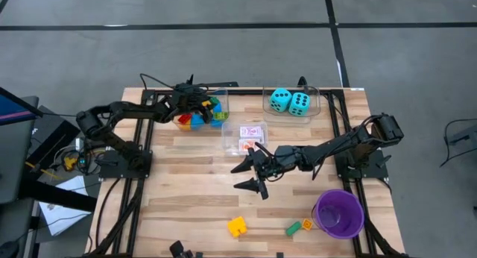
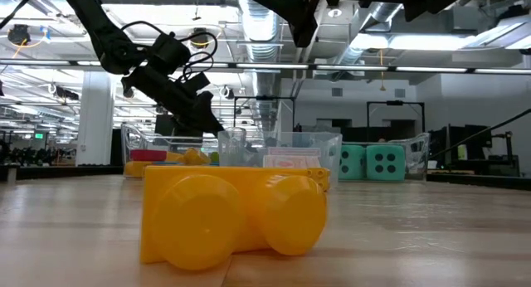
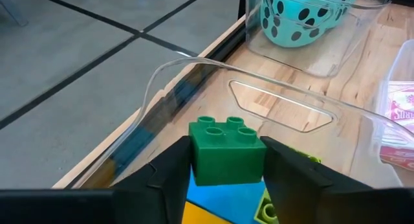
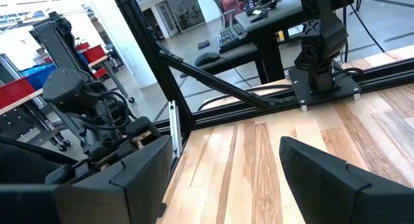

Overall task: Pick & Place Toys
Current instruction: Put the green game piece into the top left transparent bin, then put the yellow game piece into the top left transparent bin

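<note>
A green brick (image 3: 228, 151) was gripped between the left tool's fingers (image 3: 169, 172), seemingly so it could be dropped among the other bricks. In the high view, the left tool (image 1: 203, 105) was poised over the brick bin (image 1: 223, 101) at the counter's (image 1: 186, 191) far edge, while the right tool (image 1: 252, 176) hung mid-counter, spread wide and empty. A yellow brick (image 1: 238, 227) remained near the front edge. In the low view, that yellow brick (image 2: 232, 212) filled the foreground. In the right wrist view, nothing was held.

The bench (image 1: 186, 183) is pale striped wood. Two turquoise dice (image 1: 291, 102) carry black dots. A green studded brick (image 3: 227, 151) sits between dark fingers (image 3: 169, 172). Near the front edge lie a yellow brick (image 1: 237, 227), a small green brick (image 1: 294, 228) and a purple cup (image 1: 339, 213). The card packs (image 1: 252, 137) are pink-and-white and red-and-white.
</note>
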You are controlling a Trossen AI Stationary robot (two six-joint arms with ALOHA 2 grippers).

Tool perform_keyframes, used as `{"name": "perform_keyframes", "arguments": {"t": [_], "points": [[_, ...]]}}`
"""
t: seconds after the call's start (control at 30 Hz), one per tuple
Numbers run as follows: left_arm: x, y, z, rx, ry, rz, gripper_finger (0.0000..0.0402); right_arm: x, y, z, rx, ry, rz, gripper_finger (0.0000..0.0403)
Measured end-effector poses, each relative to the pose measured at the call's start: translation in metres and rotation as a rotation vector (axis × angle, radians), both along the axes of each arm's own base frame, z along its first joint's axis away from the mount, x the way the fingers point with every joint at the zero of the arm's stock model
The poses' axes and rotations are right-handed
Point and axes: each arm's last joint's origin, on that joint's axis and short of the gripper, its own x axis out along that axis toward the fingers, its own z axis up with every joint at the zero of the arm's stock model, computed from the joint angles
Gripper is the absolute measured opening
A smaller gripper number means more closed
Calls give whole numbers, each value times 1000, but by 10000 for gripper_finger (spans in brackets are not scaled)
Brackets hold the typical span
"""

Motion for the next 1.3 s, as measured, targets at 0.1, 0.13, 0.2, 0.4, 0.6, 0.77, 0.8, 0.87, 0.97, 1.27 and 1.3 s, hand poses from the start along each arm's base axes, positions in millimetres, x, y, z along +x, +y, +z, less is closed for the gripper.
{"name": "perform_keyframes", "arguments": {"t": [0.1,0.13,0.2,0.4,0.6,0.77,0.8,0.87,0.97,1.27,1.3], "points": [[0,0,0,4,-4,0,199,0,0,0,0,0,0,276],[0,0,1,5,-6,-1,207,0,0,0,0,0,0,276],[0,0,1,6,-7,0,222,0,0,0,0,0,0,276],[0,0,1,6,-7,0,246,0,0,0,-1,1,0,276],[1,1,3,40,-13,-12,245,0,0,-1,-4,14,0,276],[1,-7,21,82,-65,-36,236,0,0,-5,-18,49,-54,276],[1,-11,28,98,-85,-46,234,-1,0,-6,-18,64,-78,276],[0,-20,44,137,-135,-69,231,-2,2,-9,-13,91,-126,276],[-5,-36,71,202,-225,-105,228,-4,6,-12,22,129,-196,276],[-27,-81,129,316,-458,-201,229,-27,59,-33,181,237,-503,276],[-29,-84,132,321,-474,-208,228,-30,67,-40,209,232,-557,276]]}}
